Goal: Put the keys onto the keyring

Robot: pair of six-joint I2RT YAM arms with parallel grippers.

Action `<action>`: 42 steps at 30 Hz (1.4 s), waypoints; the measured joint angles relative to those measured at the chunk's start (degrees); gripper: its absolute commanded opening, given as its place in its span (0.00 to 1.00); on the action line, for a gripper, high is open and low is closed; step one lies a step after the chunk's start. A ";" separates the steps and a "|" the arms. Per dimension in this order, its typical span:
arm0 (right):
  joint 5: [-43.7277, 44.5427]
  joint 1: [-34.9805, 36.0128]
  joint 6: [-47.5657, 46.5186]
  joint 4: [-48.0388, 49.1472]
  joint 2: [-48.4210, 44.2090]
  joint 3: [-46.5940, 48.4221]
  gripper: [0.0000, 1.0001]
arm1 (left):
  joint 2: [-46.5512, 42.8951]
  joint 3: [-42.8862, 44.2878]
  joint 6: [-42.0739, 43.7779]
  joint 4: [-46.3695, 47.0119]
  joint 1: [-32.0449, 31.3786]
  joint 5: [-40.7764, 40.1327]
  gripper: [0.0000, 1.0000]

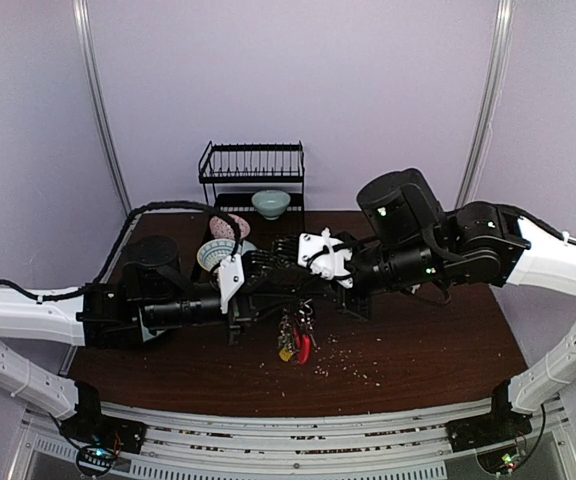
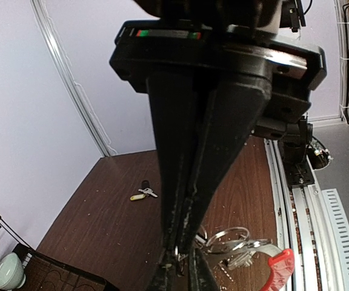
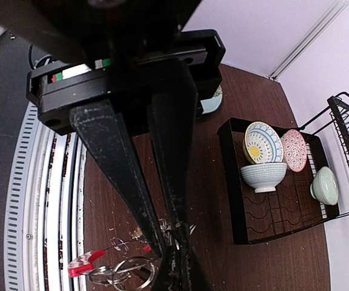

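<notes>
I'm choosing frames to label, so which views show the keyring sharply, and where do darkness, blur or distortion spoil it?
Top external: evenly lit and sharp, but the keyring is small. Left wrist: black, soft jaws fill the middle; the wall rail bows from lens distortion; keyring clear low right. Right wrist: jaws underexposed; bowls crisp; keyring cropped at the bottom.

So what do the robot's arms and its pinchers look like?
Both arms are mostly black with chunky round joints, plus smooth white shells on the left arm and right arm. A black cable loops over the left one. The left gripper and right gripper each have two long, black, scuffed fingers and a tiny red-and-green strip.
</notes>
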 measured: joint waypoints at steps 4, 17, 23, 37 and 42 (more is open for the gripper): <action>0.00 0.00 0.02 0.24 0.00 0.00 0.00 | -0.17 -0.04 0.13 -0.13 0.00 -0.37 0.13; -0.04 -0.02 0.02 0.63 0.00 0.00 0.00 | -1.07 -0.92 -0.55 0.42 1.22 -0.52 0.11; -0.13 -0.02 0.02 0.70 0.00 0.00 0.00 | -1.03 -0.94 -0.72 0.74 1.40 0.20 0.11; -0.20 -0.04 0.00 -0.52 0.00 -0.02 0.00 | 0.61 -0.68 -0.61 1.16 1.73 3.52 0.00; 0.57 -0.04 1.16 0.52 -0.24 -0.70 0.20 | 0.59 -0.72 -0.63 1.49 1.73 2.93 0.00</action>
